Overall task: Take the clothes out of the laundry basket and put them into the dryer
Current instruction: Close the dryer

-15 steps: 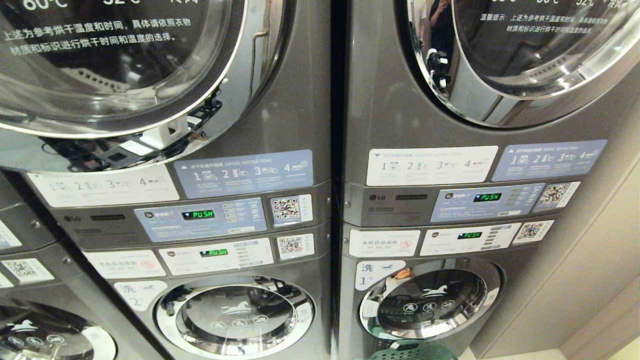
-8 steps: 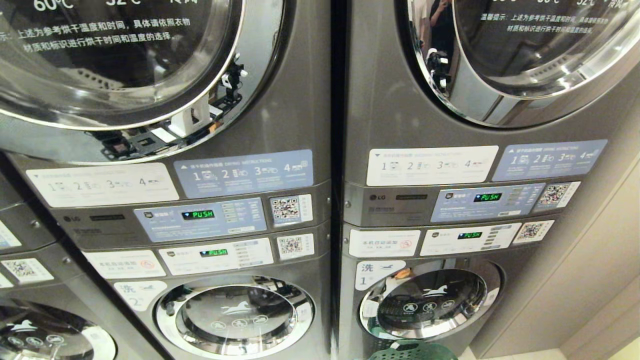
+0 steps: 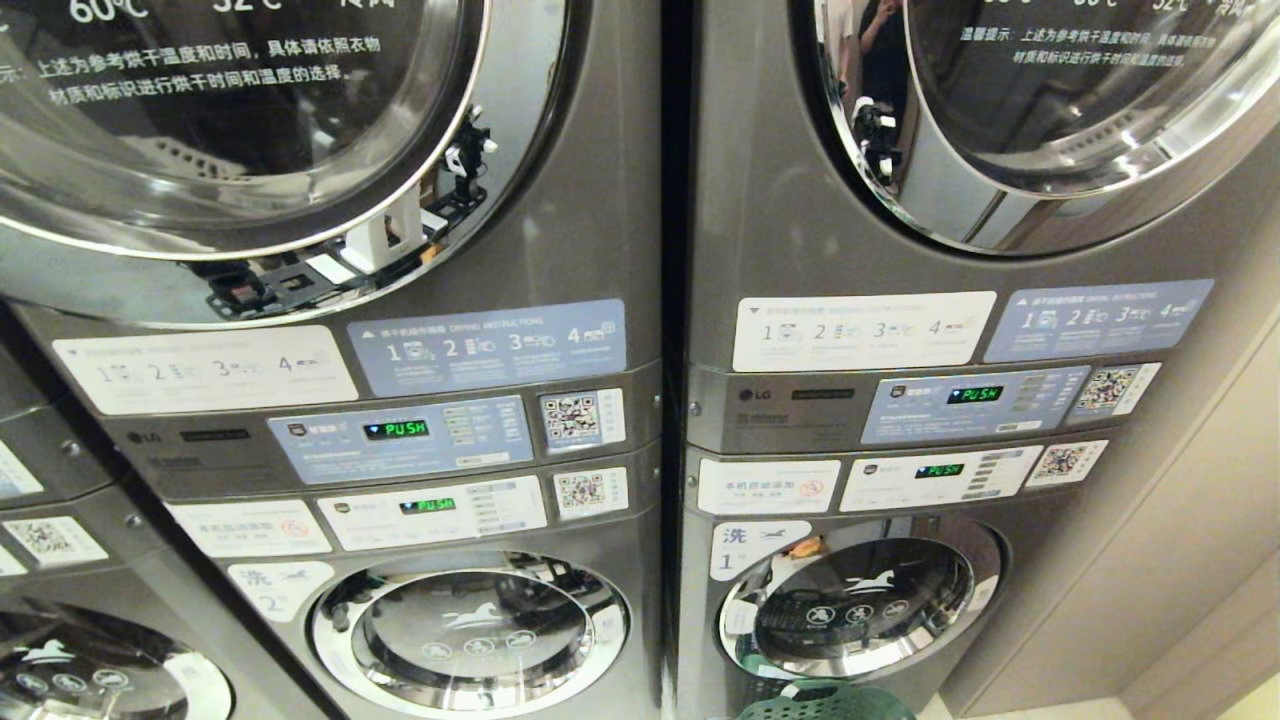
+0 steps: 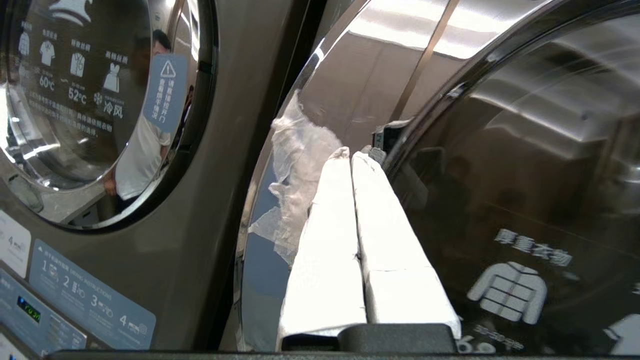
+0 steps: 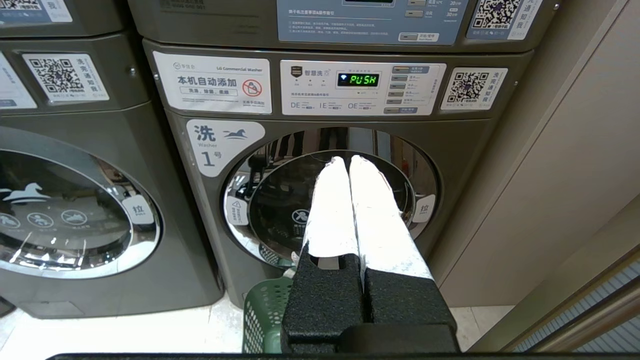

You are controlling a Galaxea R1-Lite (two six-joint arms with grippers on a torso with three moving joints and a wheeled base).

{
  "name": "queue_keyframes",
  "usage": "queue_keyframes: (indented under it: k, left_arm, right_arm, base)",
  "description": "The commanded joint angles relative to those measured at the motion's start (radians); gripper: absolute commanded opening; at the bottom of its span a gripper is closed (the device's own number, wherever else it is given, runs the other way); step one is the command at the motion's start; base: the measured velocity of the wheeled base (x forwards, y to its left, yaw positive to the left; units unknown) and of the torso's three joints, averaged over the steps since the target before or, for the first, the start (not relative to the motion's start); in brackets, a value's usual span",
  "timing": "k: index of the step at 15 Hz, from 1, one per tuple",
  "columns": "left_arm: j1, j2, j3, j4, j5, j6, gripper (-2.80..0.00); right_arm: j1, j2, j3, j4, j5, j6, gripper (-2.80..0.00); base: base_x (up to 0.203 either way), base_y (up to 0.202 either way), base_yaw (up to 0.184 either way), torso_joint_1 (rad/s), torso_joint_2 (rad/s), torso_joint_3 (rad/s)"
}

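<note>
- Two stacked machine columns side by side; dryer (image 3: 230, 130) on top at left, 2nd dryer (image 3: 1050, 110) on top at right.
- Control panels (image 3: 400, 440) betw. upper & lower units.
- Washer (image 3: 470, 635) below left dryer; washer no. 1 (image 3: 860, 600) below right one.
- Laundry basket (image 3: 825, 700) on floor, just in front of washer no. 1.
- Wall (image 3: 1180, 560) right of right column.
- Left tool (image 4: 352, 155) up near a dryer door rim; right tool (image 5: 348, 161) low, facing washer no. 1, above the basket.

The reflection of the robot's arm in the chrome ring of the left dryer door (image 3: 300, 270) now sits further right and higher than a second ago, and that door's ring has shifted slightly in view.
</note>
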Motion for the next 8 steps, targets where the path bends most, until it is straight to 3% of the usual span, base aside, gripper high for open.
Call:
queue_keyframes:
  k: [1, 8]
  left_arm:
    - [0.006, 0.036, -0.001, -0.003, -0.002, -0.011, -2.8]
    - [0.1, 0.137, -0.036, -0.006, -0.062, -0.059, -2.8]
  right_arm:
    - [0.0, 0.0, 0.002, 0.0, 0.001, -0.001, -2.8]
    - [0.0, 0.001, 0.002, 0.0, 0.001, -0.001, -2.8]
  base:
    - [0.0, 0.0, 0.0, 0.0, 0.0, 0.0]
    - [0.0, 0.0, 0.0, 0.0, 0.0, 0.0]
